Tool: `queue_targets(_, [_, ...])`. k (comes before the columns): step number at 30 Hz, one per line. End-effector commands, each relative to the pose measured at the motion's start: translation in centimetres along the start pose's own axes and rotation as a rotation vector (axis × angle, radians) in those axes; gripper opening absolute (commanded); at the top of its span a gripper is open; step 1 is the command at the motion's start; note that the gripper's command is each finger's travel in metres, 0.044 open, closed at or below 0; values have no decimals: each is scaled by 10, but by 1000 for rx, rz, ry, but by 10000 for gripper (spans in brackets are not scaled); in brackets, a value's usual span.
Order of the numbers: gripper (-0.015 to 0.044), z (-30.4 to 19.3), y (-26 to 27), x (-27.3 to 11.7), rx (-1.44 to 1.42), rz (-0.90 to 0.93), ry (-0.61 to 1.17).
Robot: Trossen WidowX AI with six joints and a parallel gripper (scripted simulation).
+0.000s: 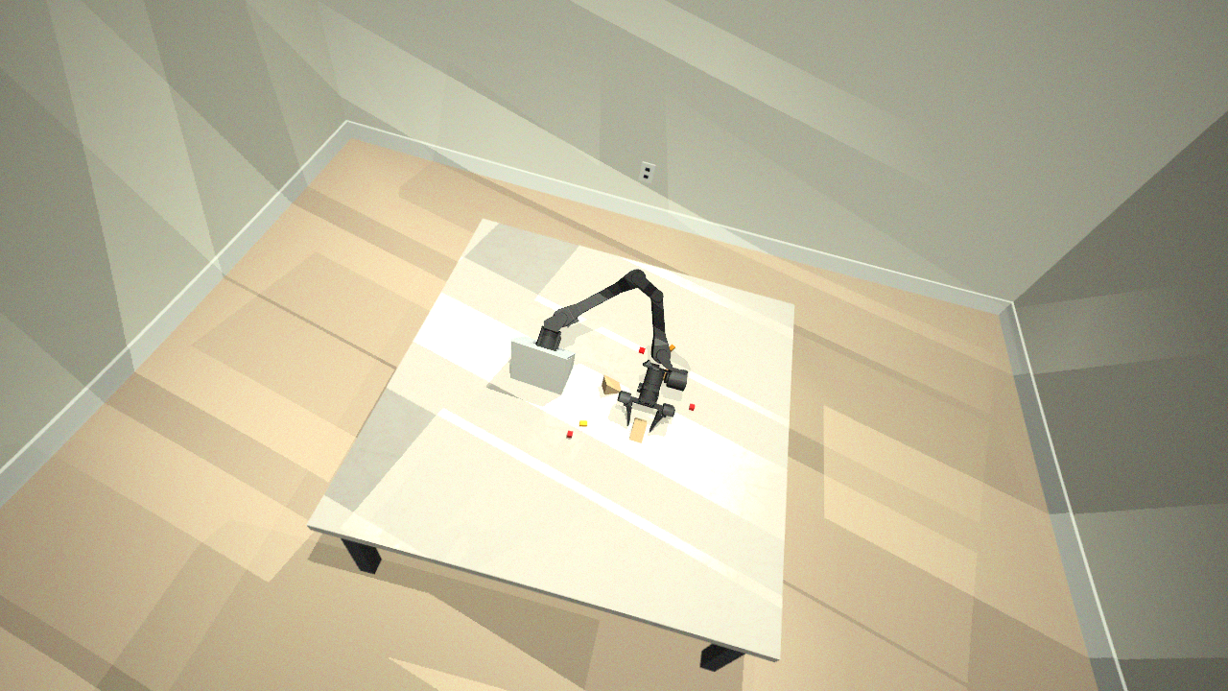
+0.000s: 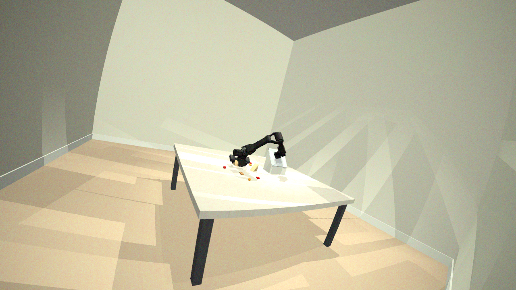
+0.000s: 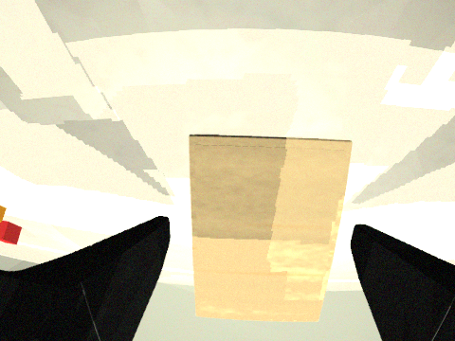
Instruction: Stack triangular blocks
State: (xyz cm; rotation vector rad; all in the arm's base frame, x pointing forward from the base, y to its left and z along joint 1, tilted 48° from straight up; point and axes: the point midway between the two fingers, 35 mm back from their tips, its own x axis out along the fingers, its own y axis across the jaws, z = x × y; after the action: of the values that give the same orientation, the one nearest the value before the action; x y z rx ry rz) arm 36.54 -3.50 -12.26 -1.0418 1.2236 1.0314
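One tan triangular block (image 1: 638,428) (image 2: 236,162) (image 3: 265,227) lies on the white table (image 1: 557,533) (image 2: 252,198), directly under my gripper (image 1: 642,418) (image 2: 240,161) (image 3: 261,233). The gripper is low over it, with one black finger on each side. In the wrist view there is a clear gap between each finger and the block, so the gripper is open and touches nothing. The other triangular block (image 1: 611,384) (image 2: 254,167) lies a short way off, towards the arm's base.
The arm's white base box (image 1: 540,365) (image 2: 275,166) stands behind the blocks. Small red cubes (image 1: 691,406) (image 1: 568,435) (image 1: 641,349) (image 3: 9,233) and a yellow one (image 1: 582,422) lie scattered around the blocks. A small flat tan piece (image 2: 240,173) lies nearby.
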Motion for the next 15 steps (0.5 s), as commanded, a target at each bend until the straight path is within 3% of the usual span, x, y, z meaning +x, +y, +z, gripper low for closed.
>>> queue_targets(1, [256, 0, 0, 0, 0, 1, 0])
queue_targets(4, [177, 0, 0, 0, 0, 1, 0])
queue_targets(11, [131, 0, 0, 0, 0, 1, 0])
queue_targets(15, [26, -1, 0, -1, 0, 1, 0])
